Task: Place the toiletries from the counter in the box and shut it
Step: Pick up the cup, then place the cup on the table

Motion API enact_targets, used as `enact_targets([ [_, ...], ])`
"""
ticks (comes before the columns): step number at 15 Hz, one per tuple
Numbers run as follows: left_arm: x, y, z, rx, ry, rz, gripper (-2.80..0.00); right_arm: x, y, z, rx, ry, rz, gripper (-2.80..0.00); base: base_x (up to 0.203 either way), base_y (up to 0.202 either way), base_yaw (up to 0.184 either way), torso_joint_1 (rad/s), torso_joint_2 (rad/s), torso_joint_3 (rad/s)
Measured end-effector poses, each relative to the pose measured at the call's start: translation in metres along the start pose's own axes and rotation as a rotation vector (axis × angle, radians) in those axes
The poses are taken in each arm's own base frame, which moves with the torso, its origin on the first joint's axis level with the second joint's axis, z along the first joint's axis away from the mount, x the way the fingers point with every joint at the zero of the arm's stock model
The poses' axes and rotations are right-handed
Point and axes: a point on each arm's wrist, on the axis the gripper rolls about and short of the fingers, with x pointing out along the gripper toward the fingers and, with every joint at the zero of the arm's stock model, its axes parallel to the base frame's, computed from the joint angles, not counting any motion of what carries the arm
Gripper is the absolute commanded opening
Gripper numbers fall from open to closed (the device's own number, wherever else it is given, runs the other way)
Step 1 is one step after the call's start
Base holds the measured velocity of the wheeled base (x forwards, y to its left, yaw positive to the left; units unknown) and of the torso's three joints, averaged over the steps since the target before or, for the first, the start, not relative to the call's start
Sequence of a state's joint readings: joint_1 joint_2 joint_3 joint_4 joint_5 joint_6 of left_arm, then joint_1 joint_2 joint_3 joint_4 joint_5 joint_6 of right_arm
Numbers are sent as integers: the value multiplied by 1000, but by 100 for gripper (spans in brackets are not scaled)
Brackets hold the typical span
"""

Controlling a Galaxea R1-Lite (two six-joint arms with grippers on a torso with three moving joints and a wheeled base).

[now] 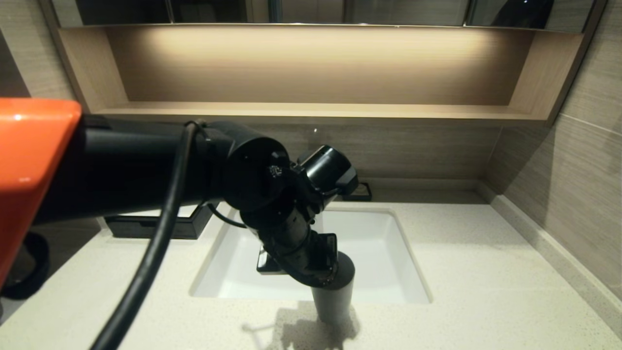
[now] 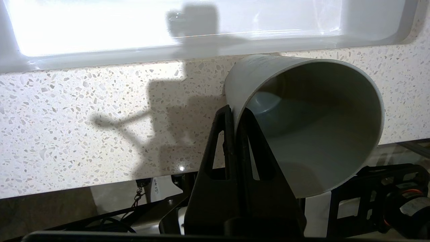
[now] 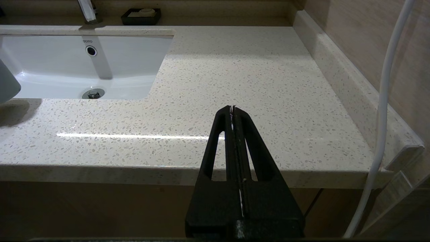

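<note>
**Left gripper holds the grey cup by its rim, near the basin**

The left gripper [image 2: 235,114] is clenched on the rim of the grey cup [image 2: 312,124]. In the left wrist view one finger is outside the cup wall and the other is inside, and the thin wall is pinched between them. The cup is tilted and its open mouth faces the camera; the inside is bare as far as the picture shows. In the head view the cup [image 1: 335,296] is below the wrist of the left arm, on the counter side of the front edge of the basin [image 1: 388,253], and its shadow falls on the counter [image 1: 486,291] just beside it. Whether the bottom of the cup touches the counter, I cannot tell.

The box [image 1: 155,224] stands on the counter to the left of the basin, near the back wall; the left arm covers most of it, so only its dark front and a piece of the white top are seen. No sachet or wrapped stick can be made out in any view.

The right gripper [image 3: 232,109] is parked in front of the counter edge, to the right of the basin, with its jaws pressed together and nothing between them. The small black soap dish [image 3: 141,16] sits behind the basin, beside the tap [image 3: 86,11].
</note>
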State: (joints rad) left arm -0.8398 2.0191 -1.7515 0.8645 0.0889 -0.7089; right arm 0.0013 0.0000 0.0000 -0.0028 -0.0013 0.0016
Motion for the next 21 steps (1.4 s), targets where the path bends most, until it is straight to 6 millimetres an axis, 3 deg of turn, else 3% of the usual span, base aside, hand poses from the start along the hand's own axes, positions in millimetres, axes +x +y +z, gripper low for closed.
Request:
enact_targets([
  [4, -1, 3, 3, -46, -13, 4, -280, 0, 0, 0, 0, 0, 0, -280, 0, 0, 0, 0, 0, 0],
  [6, -5, 16, 14, -91, -34, 12, -280, 0, 0, 0, 0, 0, 0, -280, 0, 0, 0, 0, 0, 0],
  [11, -37, 73, 47, -198, -112, 58, -280, 0, 0, 0, 0, 0, 0, -280, 0, 0, 0, 0, 0, 0],
  [21, -86, 188, 67, -330, -183, 221, -280, 0, 0, 0, 0, 0, 0, -280, 0, 0, 0, 0, 0, 0],
])
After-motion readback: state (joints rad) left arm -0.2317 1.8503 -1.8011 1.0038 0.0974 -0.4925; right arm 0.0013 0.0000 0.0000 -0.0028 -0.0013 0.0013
